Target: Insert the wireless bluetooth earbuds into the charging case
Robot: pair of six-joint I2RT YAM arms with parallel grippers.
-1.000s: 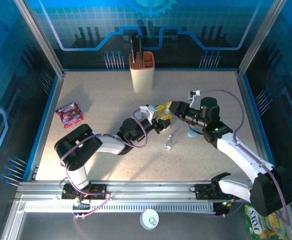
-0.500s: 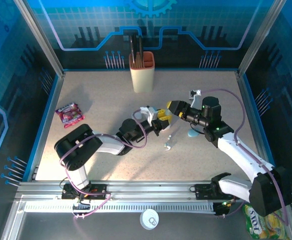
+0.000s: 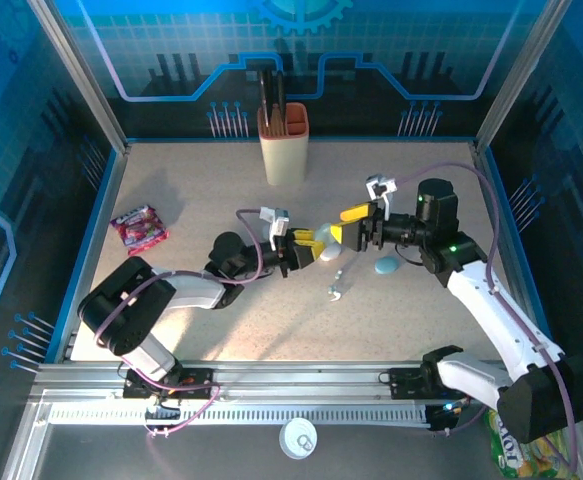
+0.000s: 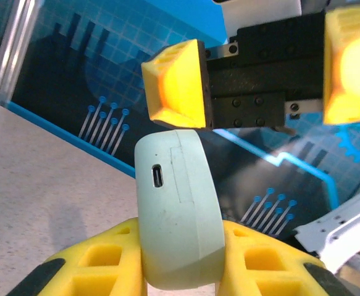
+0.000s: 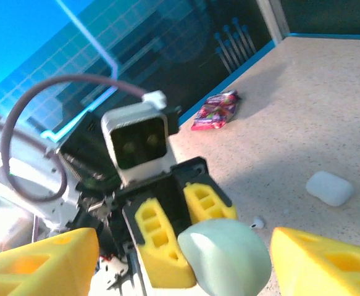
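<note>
A pale green charging case hangs above the table's middle, closed, with my left gripper shut on its lower half. In the left wrist view the case stands between the yellow fingers, its charging port facing the camera. My right gripper is open, one fingertip on each side of the case without touching it. One tiny white earbud lies on the table just below the grippers, and it shows as a small white earbud in the right wrist view.
A second small teal case lies on the table right of the grippers. A knife block stands at the back. A red candy packet lies at the left.
The left gripper has closed on the case and the right gripper has opened and let it go. The left arm has moved slightly to the left, and the right arm has risen a little.
</note>
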